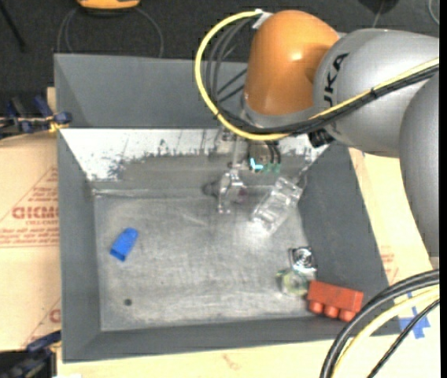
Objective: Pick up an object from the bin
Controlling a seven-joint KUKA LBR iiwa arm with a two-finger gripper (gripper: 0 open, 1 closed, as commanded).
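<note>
My gripper [238,178] hangs below the orange wrist cover, over the far middle of the bin near its back wall. Just to its right and a little nearer lies a clear plastic piece [277,203], tilted on the bin floor; I cannot tell whether the gripper touches it. A small blue block [124,244] lies far off at the left of the floor.
In the near right corner a red toy brick [334,299] rests against the sloping wall. Beside it lies a small shiny metal and greenish thing [296,274]. The arm reaches in from the right over the bin's right wall.
</note>
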